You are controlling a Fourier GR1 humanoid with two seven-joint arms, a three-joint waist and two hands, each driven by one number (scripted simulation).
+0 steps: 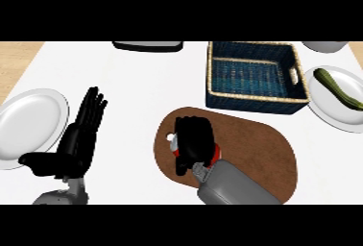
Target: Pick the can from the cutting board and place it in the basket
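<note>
A brown oval cutting board (262,144) lies in the middle of the counter. At its left end my right hand (193,141) curls over a red and white can (172,142); only the can's left edge and a red strip by the wrist show. The blue woven basket (251,98) with a tan rim stands just beyond the board, to the upper right of the hand. My left hand (79,137) rests open at the left, fingers pointing up, apart from the board.
A white plate (25,125) lies at the left edge next to the left hand. Another white plate (333,108) at the right carries a green cucumber (337,87). A dark tray (147,46) and a pale bowl (325,46) sit along the far edge.
</note>
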